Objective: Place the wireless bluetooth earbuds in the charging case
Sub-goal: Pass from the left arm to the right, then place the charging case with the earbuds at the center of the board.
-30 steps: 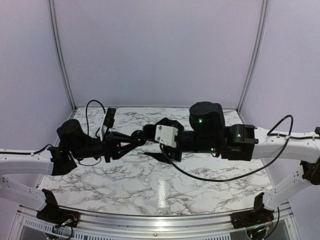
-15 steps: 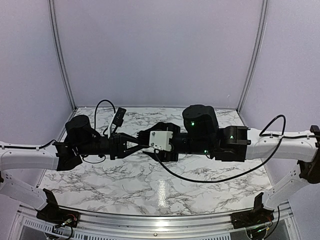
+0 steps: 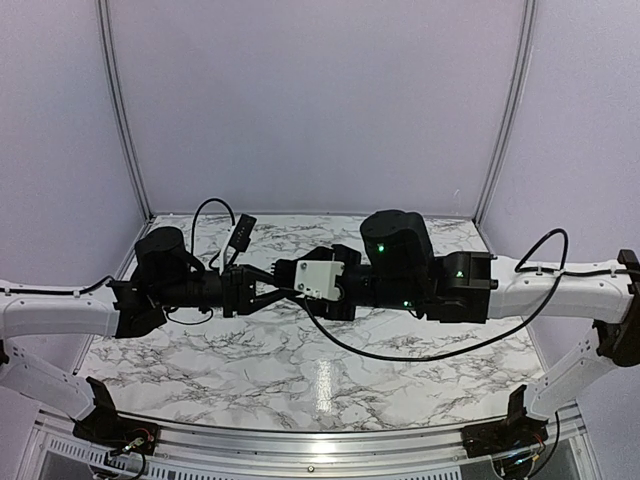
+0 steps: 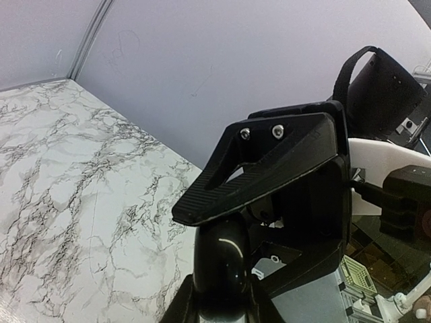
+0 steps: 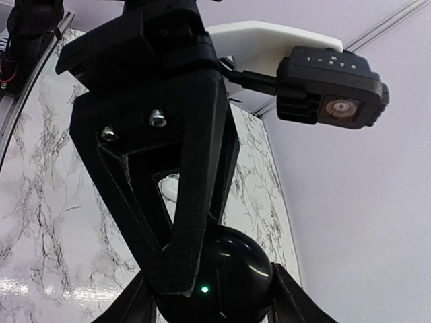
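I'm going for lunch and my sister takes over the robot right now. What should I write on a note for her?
The left gripper is shut on a glossy black rounded thing with a green light, probably the charging case, and holds it in the air above the marble table.
The right gripper has its fingers on either side of the same case. I can't tell if they grip it.
Earbuds: none show in any view, and the inside of the case is hidden.
Done: the case is off the table.
Left: check whether any earbuds are in, then find and insert the rest.
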You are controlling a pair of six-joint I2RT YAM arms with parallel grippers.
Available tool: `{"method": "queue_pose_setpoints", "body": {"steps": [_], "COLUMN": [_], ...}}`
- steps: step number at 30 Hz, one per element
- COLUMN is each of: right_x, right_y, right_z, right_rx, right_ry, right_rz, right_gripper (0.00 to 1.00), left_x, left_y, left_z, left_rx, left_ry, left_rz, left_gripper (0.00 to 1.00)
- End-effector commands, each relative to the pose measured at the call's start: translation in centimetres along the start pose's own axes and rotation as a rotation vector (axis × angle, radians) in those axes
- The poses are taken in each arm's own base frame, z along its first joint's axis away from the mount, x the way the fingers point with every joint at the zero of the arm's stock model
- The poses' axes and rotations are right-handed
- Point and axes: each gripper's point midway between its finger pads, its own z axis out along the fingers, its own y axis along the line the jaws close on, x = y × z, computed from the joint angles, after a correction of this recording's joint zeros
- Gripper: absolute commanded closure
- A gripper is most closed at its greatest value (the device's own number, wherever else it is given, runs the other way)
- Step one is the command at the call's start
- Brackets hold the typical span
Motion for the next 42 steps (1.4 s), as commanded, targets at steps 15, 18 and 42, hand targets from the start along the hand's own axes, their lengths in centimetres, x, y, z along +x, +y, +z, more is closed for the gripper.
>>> {"method": "queue_pose_setpoints", "body": {"steps": [15,18,42], "right_x": [0.6,1.9,12.6], "right_y": [-1.7,-1.3,5.5], "right_z": [0.8,1.7,18.9], "right_rx": [0.002,-0.053,-0.421], "right_ry": [-0.029,-0.031,0.154], "right_rz": [0.166,0.232,0.505], "right_gripper": [0.72,0.73,0.75], "left_x": [-3.0,-4.2,-4.9], "left_y": [3.1,4.1,11.1], "left_z": [-3.7,-6.1,-18.0], "left_rx": [-0.274,-0.384,-0.998], "left_ry": [-0.168,-0.255,-0.458], "left_rz": [0.108,0.13,0.022], "left_gripper": [0.12,0.01,0.01]}}
